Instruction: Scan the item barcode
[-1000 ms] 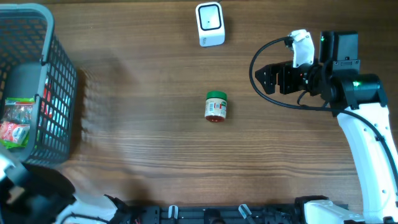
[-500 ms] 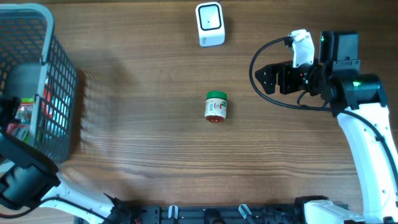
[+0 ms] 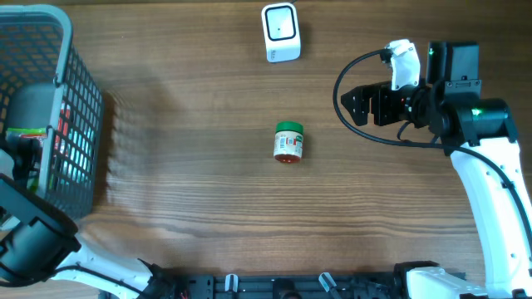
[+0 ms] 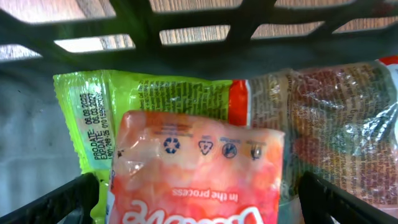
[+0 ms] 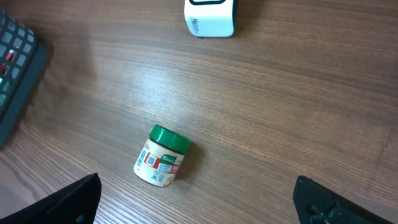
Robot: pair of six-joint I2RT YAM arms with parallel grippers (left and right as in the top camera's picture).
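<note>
My left gripper point(image 4: 199, 208) has swung into the basket point(image 3: 79, 124), wide open, empty, over an orange snack packet point(image 4: 199, 162) I'd likely scan next. My right gripper point(image 3: 357, 105) hangs open, empty; a green-lidded jar point(image 3: 288, 142) lies below the scanner point(image 3: 281, 31).

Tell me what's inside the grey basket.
The basket holds snack packets: an orange packet lying over a green packet with a clear reddish part. Anything beneath is covered.
</note>
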